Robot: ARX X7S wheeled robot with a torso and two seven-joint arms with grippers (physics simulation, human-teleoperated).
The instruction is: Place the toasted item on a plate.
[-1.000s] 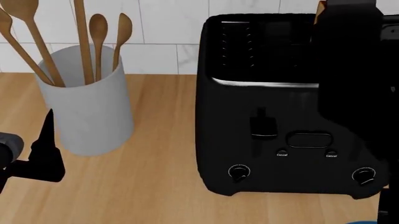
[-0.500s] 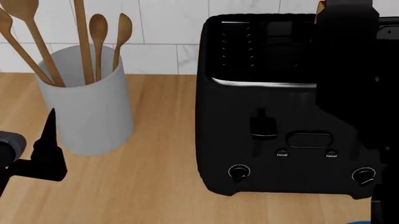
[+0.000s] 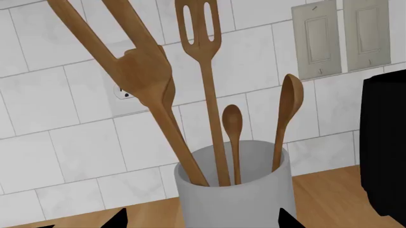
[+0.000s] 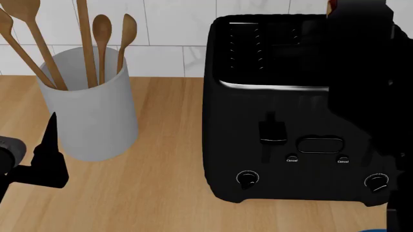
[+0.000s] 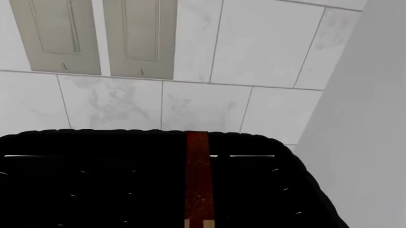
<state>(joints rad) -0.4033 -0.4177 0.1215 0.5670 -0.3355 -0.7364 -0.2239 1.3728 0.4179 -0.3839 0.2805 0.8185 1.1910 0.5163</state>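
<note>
The toasted item shows edge-on in the right wrist view as a reddish-brown crust strip (image 5: 198, 175) above the black toaster's slots (image 5: 95, 180). In the head view only a red sliver of it (image 4: 331, 5) peeks out beside my right arm, above the toaster (image 4: 271, 121). My right gripper (image 5: 198, 224) is shut on the toast; its dark fingers blend into the toaster. A thin blue sliver at the bottom edge (image 4: 376, 230) looks like the plate's rim. My left gripper (image 4: 46, 157) is open and empty, facing the utensil crock (image 3: 235, 199).
A white crock (image 4: 90, 106) of several wooden spoons stands left of the toaster on the wooden counter (image 4: 161, 193). A tiled wall with switch plates (image 5: 95, 38) is behind. My right arm (image 4: 368, 72) hides the toaster's right side.
The toast sliver has risen a little higher above the toaster with my right arm. The left gripper has barely moved.
</note>
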